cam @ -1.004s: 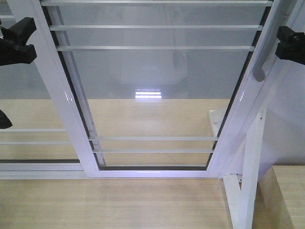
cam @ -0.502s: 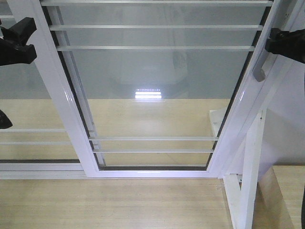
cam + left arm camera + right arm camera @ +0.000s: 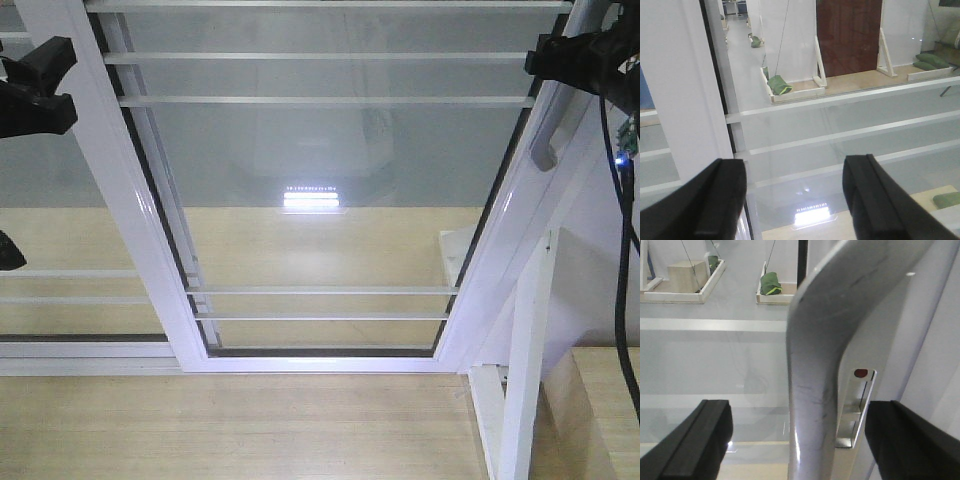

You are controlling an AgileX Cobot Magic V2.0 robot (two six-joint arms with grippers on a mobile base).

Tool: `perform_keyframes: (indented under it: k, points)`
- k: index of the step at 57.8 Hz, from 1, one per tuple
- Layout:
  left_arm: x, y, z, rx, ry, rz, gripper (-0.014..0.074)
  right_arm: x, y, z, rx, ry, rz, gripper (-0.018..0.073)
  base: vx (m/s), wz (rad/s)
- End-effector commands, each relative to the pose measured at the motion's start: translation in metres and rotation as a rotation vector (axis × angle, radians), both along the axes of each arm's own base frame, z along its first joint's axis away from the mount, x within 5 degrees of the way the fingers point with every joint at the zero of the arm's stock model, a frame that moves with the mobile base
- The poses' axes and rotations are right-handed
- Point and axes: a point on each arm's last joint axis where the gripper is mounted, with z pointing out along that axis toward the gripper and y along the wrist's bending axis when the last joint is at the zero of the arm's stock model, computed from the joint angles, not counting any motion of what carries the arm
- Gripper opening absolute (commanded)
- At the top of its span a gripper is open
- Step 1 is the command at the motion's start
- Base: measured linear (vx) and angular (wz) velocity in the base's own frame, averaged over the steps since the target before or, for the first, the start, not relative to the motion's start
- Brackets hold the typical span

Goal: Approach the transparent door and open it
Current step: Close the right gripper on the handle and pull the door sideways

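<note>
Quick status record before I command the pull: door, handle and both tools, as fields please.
door: transparent door, white frame, thin horizontal bars, fills the front view
handle: curved grey pull handle on the door's right stile
lock: none seen beside the handle, red dot is on a white stand behind the glass
right tool: open, one finger on each side of the handle, no grip yet
left tool: open, holding nothing, facing the glass
likely next: close right tool on handle, then slide
</note>
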Motion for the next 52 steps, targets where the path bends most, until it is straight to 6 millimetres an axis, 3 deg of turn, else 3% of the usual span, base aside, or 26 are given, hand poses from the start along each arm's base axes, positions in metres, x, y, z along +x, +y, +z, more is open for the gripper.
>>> perform_keyframes:
  k: [1,11,27,32,45,52]
  points:
    - [-0.002,0.000,0.023,-0.011,-0.132,-0.003,0.0539,0.006,-0.007,0.035,-0.048,-0.175,-0.016,0.0593,0.00,0.00]
    - [-0.002,0.000,0.023,-0.012,-0.133,-0.003,0.0539,0.015,-0.015,0.028,-0.068,-0.162,-0.031,0.0533,0.00,0.00]
    - [-0.002,0.000,0.023,-0.012,-0.132,-0.003,0.0539,0.015,-0.015,0.026,-0.058,-0.136,-0.030,0.0163,0.00,0.00]
    - [-0.002,0.000,0.023,-0.012,-0.131,-0.003,0.0539,0.014,-0.014,0.026,-0.049,-0.126,-0.028,0.0085,0.00,0.00]
    - [-0.002,0.000,0.023,-0.012,-0.130,-0.003,0.0539,0.008,-0.008,0.038,-0.041,-0.119,-0.011,0.0064,0.00,0.00]
    - [-0.002,0.000,0.023,-0.014,-0.127,-0.003,0.0539,0.005,0.005,0.044,-0.048,-0.137,0.021,0.0068,0.00,0.00]
